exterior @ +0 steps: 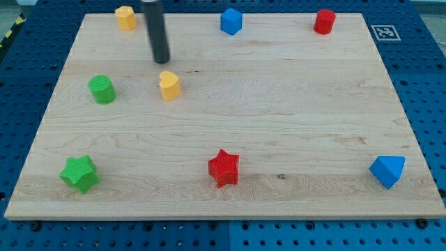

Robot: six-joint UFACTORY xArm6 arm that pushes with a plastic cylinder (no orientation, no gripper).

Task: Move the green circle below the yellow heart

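Observation:
The green circle (102,89) is a short green cylinder near the board's left edge. The yellow heart (169,85) lies to its right, at about the same height in the view. My tip (162,60) is the lower end of the dark rod that comes down from the view's top. It stands just above the yellow heart and slightly to its left, apart from it. The green circle is below and to the left of the tip, well apart.
The wooden board (279,118) also holds a yellow block (126,17) at top left, a blue block (231,21) at top middle, a red cylinder (324,21) at top right, a green star (80,173) at bottom left, a red star (224,168) at bottom middle and a blue block (387,171) at bottom right.

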